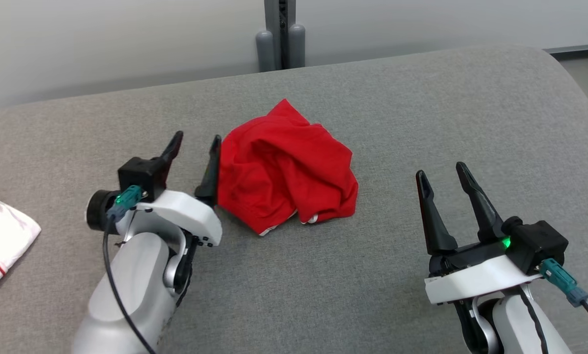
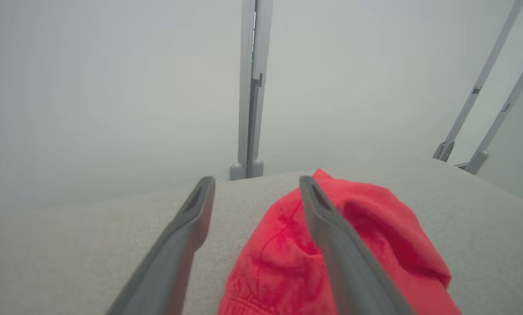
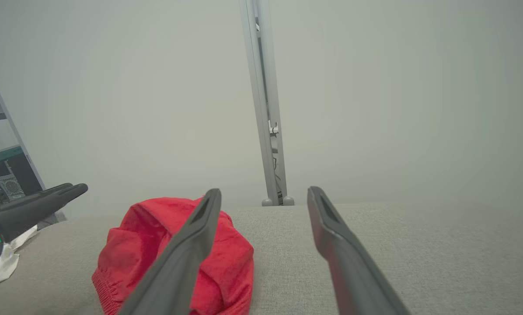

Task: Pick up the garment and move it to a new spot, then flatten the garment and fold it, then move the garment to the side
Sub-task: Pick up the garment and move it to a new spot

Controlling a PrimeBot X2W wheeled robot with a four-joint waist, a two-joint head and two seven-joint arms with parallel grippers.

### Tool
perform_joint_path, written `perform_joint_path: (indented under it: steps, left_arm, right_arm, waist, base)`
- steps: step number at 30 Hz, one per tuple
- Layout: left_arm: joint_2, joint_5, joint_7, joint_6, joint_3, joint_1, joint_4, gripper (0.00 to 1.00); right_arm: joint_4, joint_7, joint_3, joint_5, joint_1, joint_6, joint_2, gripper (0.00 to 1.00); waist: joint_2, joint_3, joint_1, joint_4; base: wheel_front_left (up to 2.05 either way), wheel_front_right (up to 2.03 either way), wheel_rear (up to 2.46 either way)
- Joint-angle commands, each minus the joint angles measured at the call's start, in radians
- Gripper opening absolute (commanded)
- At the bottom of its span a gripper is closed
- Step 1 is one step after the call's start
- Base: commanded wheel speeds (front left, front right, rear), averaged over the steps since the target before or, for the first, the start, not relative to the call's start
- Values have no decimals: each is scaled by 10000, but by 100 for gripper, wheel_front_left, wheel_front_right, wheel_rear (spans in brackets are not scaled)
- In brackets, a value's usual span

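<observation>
Left gripper [image 1: 198, 135] and right gripper [image 1: 440, 169]: black tapered fingers [image 1: 434, 221], white wrist shells [image 1: 186, 211], grey forearms [image 1: 136, 285], teal plugs [image 1: 562, 282], green lights [image 1: 506, 242].

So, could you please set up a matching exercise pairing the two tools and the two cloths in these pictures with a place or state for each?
Things:
1. red garment
2. left tool
3. right tool
4. white and red cloth

Places or states:
A. at the left edge of the head view
B. crumpled in a heap in the middle of the grey surface
C. open, one finger close beside the heap's edge
D. open, well apart from the heap, on its other side

Pairs: 1-B, 2-C, 3-D, 4-A
</observation>
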Motion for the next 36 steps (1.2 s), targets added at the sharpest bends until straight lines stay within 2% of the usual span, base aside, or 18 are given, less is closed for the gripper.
perform_joint_path:
  steps: [1, 3, 6, 11, 16, 20, 27, 36]
  left_arm:
    - [200, -2, -97, 161, 182, 302, -315, 100]
    - [323, 107, -143, 460, 453, 742, -1041, 100]
    - [405, 448, -159, 753, 934, 1489, -2844, 100]
    - [434, 1224, -158, 748, 1370, 3018, -5156, 100]
    - [163, 1421, -159, 943, 2280, 4514, -6506, 100]
    - [41, 1708, -158, 766, 2655, 5313, -6981, 100]
    - [-86, 1737, -161, 521, 3124, 6236, -6818, 100]
    - [-137, 1614, -161, 559, 3353, 7060, -6776, 100]
  right_arm:
    - [-83, -62, -2, 109, 126, 15, -55, 100]
    - [-114, -62, 38, 140, 115, 15, -54, 100]
    - [-180, -62, 1, 125, 172, 15, -60, 100]
    - [-186, -62, 148, -11, 358, 15, -154, 100]
    - [-36, -62, 167, 36, 591, 15, -460, 100]
    - [66, -62, -132, -25, 823, 15, -445, 100]
    - [259, -62, -551, 20, 1280, 15, -330, 100]
    - [182, -62, -932, -39, 1831, 15, -347, 100]
  waist:
    - [-1, -130, 0, 199]
    - [-1, -190, 0, 359]
    - [-1, -240, 0, 659]
    - [-1, -496, 0, 1077]
    - [-1, -856, 0, 1331]
    - [-1, -1021, 0, 1365]
    - [-1, -1320, 0, 1273]
    - [-1, -1594, 0, 1082]
  base:
    - [0, 0, 0]
    - [0, 0, 0]
    - [0, 0, 0]
    - [0, 0, 0]
    - [0, 0, 0]
    - [0, 0, 0]
    - [0, 0, 0]
    - [0, 0, 0]
